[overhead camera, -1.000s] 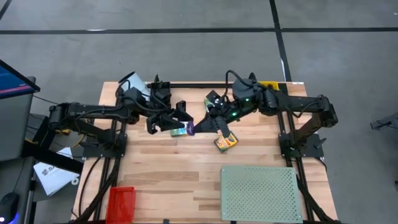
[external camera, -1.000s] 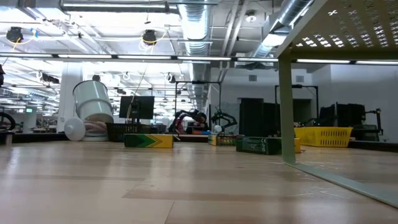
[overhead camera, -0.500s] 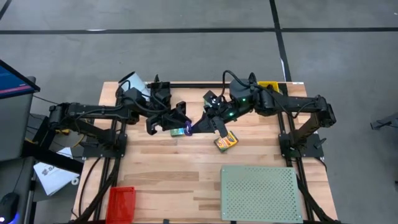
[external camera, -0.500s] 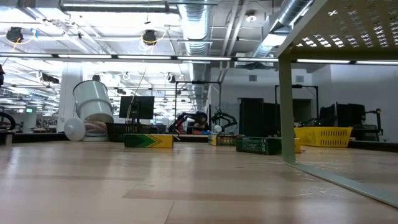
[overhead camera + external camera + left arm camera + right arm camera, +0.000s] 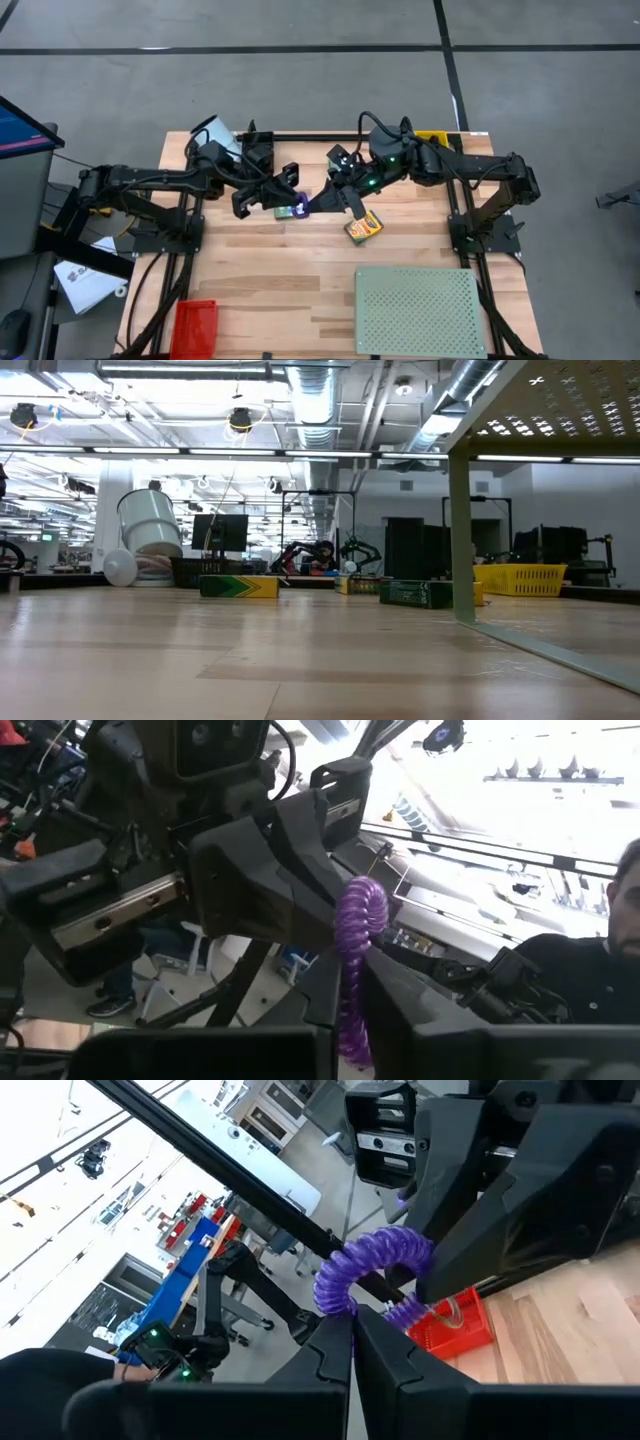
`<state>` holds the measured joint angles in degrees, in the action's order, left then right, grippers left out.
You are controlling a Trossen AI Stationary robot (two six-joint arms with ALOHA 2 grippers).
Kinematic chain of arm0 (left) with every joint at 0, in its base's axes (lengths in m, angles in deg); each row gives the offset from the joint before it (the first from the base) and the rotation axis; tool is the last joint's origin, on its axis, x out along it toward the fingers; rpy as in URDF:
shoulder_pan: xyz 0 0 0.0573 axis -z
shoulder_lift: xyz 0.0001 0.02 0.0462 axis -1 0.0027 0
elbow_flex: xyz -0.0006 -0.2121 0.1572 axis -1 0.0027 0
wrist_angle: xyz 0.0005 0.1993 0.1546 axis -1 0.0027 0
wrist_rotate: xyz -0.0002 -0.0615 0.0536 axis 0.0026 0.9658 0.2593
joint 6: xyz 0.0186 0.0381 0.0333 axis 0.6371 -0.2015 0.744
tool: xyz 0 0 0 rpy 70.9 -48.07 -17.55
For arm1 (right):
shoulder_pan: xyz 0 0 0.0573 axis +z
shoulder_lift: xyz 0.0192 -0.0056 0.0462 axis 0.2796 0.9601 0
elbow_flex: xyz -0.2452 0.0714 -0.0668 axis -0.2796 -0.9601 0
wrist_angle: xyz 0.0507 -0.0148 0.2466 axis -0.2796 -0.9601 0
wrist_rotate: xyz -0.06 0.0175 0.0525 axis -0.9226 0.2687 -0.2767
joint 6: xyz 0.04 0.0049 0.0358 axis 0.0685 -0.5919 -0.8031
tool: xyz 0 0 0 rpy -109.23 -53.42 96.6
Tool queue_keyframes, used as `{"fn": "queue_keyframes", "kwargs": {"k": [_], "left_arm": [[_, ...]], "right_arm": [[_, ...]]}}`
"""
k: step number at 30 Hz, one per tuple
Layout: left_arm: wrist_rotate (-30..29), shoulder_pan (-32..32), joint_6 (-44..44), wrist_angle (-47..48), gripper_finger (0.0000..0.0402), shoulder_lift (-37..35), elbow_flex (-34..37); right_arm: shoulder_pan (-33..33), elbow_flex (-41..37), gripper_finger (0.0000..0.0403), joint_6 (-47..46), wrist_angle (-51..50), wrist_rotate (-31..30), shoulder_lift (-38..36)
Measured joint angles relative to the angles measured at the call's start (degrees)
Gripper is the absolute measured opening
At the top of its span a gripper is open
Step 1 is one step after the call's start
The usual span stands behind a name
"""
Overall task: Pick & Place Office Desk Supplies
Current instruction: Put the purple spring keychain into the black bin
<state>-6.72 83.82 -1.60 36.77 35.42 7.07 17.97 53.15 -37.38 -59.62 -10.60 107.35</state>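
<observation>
**Purple coil ring held between both claws above the far centre of the surface**

You see both arms meeting over the far centre of the wooden surface (image 5: 260, 270). The left claw (image 5: 296, 192) is closed narrow on the purple coil ring (image 5: 356, 955); in the left wrist view the ring passes down between its two fingers (image 5: 310, 995). The right claw (image 5: 312, 204) is also closed on the same ring (image 5: 370, 1265), its fingers (image 5: 330, 1352) pinched together at the ring's lower end.

Directly below the claws, a green box (image 5: 289, 211) lies on the surface. The yellow-orange crayon box (image 5: 364, 227) lies just right of it, near the right arm. The pale green perforated board (image 5: 420, 310) sits at the near right, and a red bin (image 5: 195, 325) at the near left.
</observation>
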Motion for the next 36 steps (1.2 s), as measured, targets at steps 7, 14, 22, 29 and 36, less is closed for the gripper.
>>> {"fn": "queue_keyframes", "kwargs": {"k": [7, 14, 22, 29, 36], "left_arm": [[-0.03, -0.02, 0.27, 0.19, 0.0012, -0.45, -0.04], [0.54, -0.04, 1.46, 5.33, 0.0011, -2.15, -0.04], [-5.00, -2.43, 8.83, 28.54, 0.0010, -12.89, -0.04], [-33.59, -4.79, 10.80, 60.88, 0.0010, -22.25, -0.04], [-54.12, -5.03, 10.33, 75.18, 0.0010, -17.34, 0.00]], "right_arm": [[0.11, 0.00, 0.0044, -0.60, -0.08, -2.10, 0.00], [-0.36, -0.01, 0.0140, -0.48, -2.33, -2.48, -0.02], [-1.48, -0.01, 0.0228, 0.71, -10.58, -5.30, -0.02], [-1.81, 0.00, 0.0240, 0.81, -12.30, -6.76, -0.02], [-1.81, 0.00, 0.0240, 0.81, -12.35, -7.78, -0.04]]}}
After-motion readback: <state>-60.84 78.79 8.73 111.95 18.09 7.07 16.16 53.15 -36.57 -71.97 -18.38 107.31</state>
